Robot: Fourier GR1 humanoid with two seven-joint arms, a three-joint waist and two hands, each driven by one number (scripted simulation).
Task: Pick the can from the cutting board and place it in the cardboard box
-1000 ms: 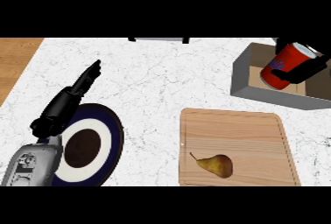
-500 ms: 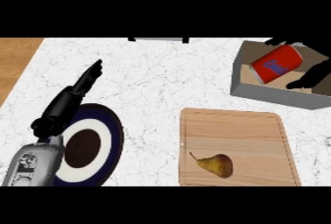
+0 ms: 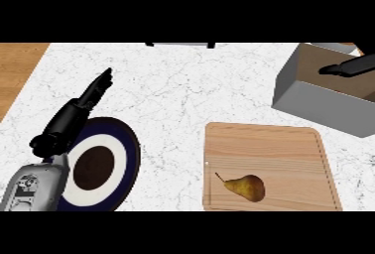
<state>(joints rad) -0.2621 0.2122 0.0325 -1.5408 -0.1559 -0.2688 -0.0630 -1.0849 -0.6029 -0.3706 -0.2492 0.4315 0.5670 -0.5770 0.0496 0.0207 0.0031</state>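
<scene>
The cardboard box (image 3: 319, 102) stands at the counter's far right, grey outside and brown inside. No can shows anywhere; the near wall hides the floor of the box. My right hand (image 3: 353, 66) reaches in from the right edge above the box's opening, its fingers stretched out with nothing in them. The wooden cutting board (image 3: 282, 149) lies in front of the box and carries only a pear (image 3: 246, 186). My left hand (image 3: 82, 105) rests at the left, fingers straight and pointing away from me.
A dark blue plate (image 3: 110, 171) with a white ring and brown centre lies under my left forearm. A wooden surface (image 3: 16, 64) borders the white marble counter at the far left. A dark object (image 3: 179, 44) sits at the back edge.
The red can, held tilted over the box by my right hand, has gone out of sight. The right hand has let go and drawn back towards the right edge. The left hand has not moved.
</scene>
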